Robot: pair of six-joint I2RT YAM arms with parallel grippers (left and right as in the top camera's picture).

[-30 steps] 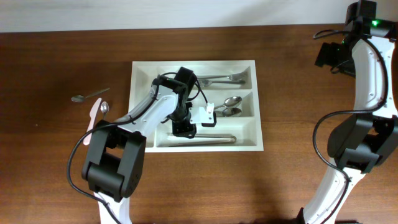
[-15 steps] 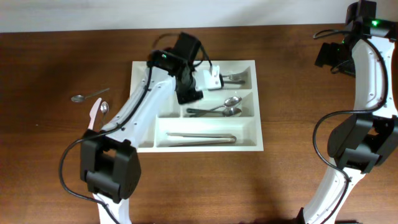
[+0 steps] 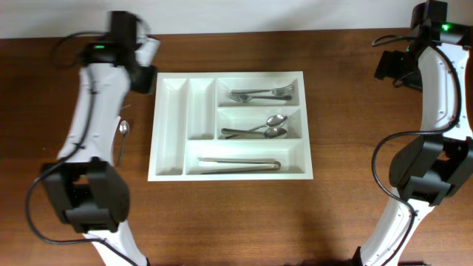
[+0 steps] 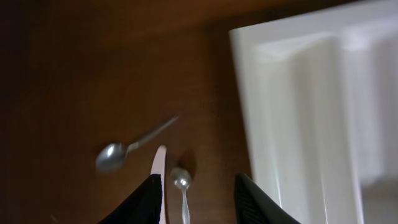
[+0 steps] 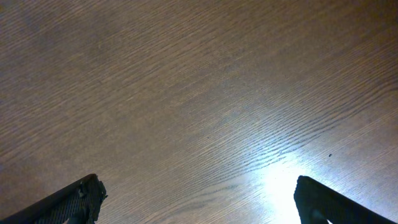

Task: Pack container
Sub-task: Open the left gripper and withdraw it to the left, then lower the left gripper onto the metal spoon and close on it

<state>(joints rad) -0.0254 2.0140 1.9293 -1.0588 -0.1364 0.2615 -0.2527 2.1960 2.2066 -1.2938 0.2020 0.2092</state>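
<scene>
You get the white plastic cutlery tray (image 4: 298, 112) blurred and cut by the left wrist view's right and bottom edges. Overhead, the left arm (image 3: 100, 111) hides the pale flat utensil (image 4: 159, 163).

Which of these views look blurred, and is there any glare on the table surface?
Left wrist view: soft all over, with the large white rectangular plastic cutlery tray washed out and the metal spoon beside it fuzzy. Right wrist view: sharp wood grain, with a bright glare patch on the brown wooden table towards the lower right. Overhead view: evenly lit and mostly sharp.
</scene>
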